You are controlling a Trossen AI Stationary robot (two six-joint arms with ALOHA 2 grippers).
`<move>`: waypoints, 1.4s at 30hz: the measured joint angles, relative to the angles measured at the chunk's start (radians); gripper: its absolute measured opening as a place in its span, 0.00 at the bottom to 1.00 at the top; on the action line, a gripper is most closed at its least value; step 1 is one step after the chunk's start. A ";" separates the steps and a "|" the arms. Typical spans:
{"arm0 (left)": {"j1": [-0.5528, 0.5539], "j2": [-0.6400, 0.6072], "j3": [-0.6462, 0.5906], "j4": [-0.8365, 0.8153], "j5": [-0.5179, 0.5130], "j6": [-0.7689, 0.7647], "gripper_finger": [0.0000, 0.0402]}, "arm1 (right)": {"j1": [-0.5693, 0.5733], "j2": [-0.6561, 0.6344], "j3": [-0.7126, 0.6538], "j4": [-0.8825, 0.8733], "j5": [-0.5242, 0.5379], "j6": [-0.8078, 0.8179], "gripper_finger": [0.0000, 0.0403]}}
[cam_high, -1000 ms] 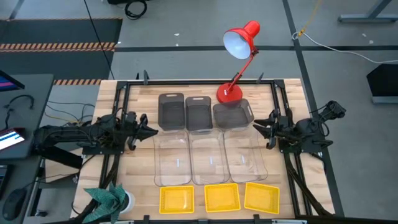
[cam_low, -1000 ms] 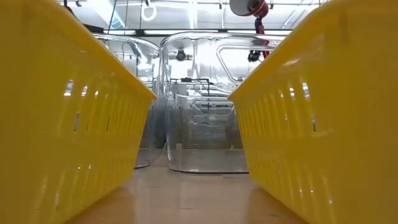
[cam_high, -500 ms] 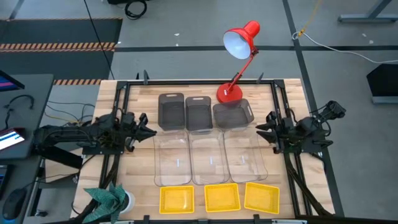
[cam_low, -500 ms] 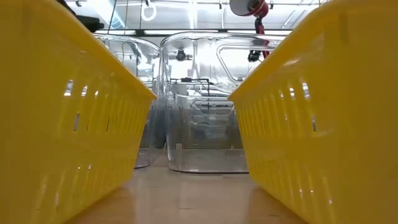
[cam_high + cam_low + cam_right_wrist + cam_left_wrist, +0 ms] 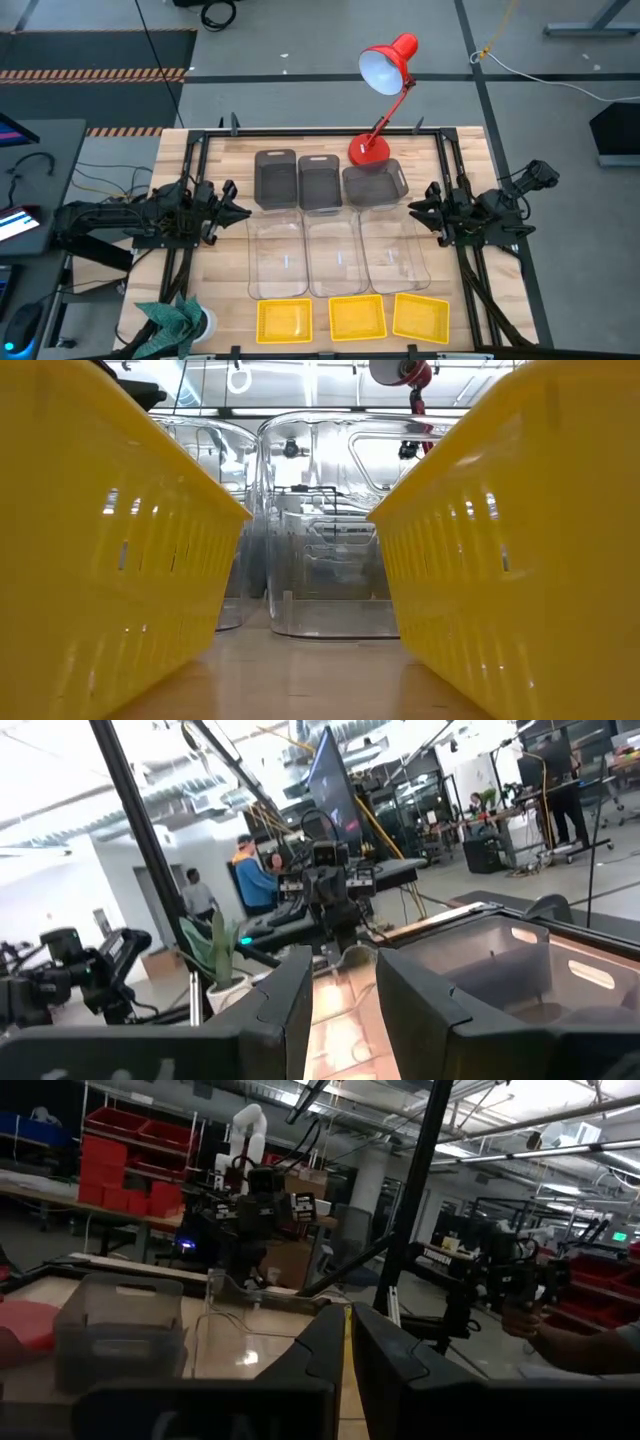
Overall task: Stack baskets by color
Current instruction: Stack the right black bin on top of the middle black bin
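- Left claw [image 5: 240, 211] hovers empty at the bench's [image 5: 215, 300] left edge, fingers nearly touching; right claw [image 5: 418, 210] hovers empty opposite, fingers parted.
- Between them lie three rows, none stacked yet: grey baskets [image 5: 275, 180] by the lamp [image 5: 385, 75]; clear baskets [image 5: 335, 255] in the middle; yellow baskets [image 5: 358, 316] nearest the front.
- Best take an outer basket by its rim; lift clear; lower squarely into its same-coloured neighbour.

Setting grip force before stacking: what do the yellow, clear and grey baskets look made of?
Yellow baskets: opaque glossy plastic, slotted walls. Clear baskets: transparent, shiny hard plastic by the look; the wood shows through. Grey baskets: smoky, semi-translucent plastic, probably smooth. All look thin-walled and light.
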 joint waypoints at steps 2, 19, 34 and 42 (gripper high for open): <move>0.000 0.000 0.000 0.000 0.000 -0.001 0.07 | 0.000 0.043 0.019 -0.001 0.000 0.009 0.29; 0.000 0.000 0.000 0.000 0.000 -0.001 0.07 | -0.001 0.478 0.259 -0.082 -0.008 0.018 0.29; 0.000 0.000 0.000 0.000 0.000 -0.001 0.07 | -0.309 0.693 0.601 -0.657 -0.040 0.289 0.29; 0.000 0.000 0.000 -0.001 0.000 -0.001 0.09 | -0.560 0.801 0.704 -0.871 -0.151 0.343 0.29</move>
